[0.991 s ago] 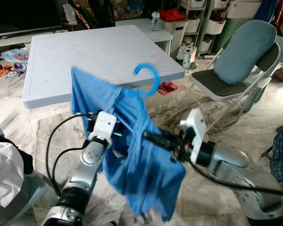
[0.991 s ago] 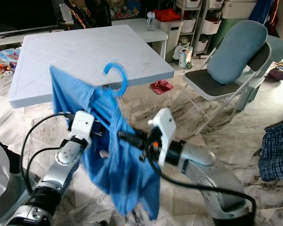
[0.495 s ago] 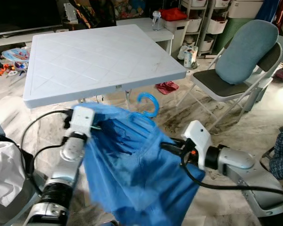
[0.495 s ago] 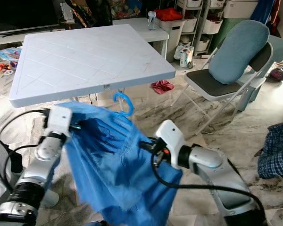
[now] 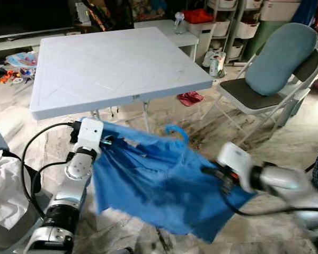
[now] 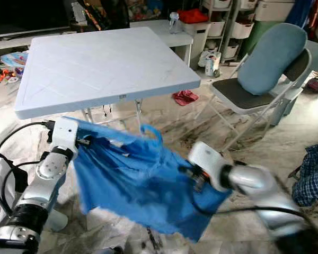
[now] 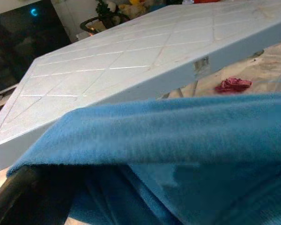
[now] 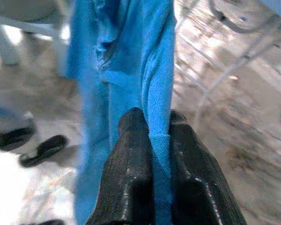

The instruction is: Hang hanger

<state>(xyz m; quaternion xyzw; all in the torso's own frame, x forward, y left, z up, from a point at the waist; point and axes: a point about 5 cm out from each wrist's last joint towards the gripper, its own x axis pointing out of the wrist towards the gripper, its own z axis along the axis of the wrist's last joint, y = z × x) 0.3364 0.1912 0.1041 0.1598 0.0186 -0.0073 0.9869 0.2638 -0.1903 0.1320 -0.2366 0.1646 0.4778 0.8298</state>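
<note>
Lowered: shirt [image 5: 164,185] (on hanger [image 5: 177,132]) | stretched between left hand [image 5: 103,142], right hand [image 8: 152,136]

Pretty tight up front: the white desk [image 5: 116,63] sits at 12 o'clock, its edge just past the stretched blue shirt [image 5: 159,180]. The folding chair [image 5: 270,79] blocks 2 o'clock. Open marble floor [image 5: 201,121] runs between desk and chair at 1 o'clock, with a red rag [image 5: 190,98] lying on it.
</note>
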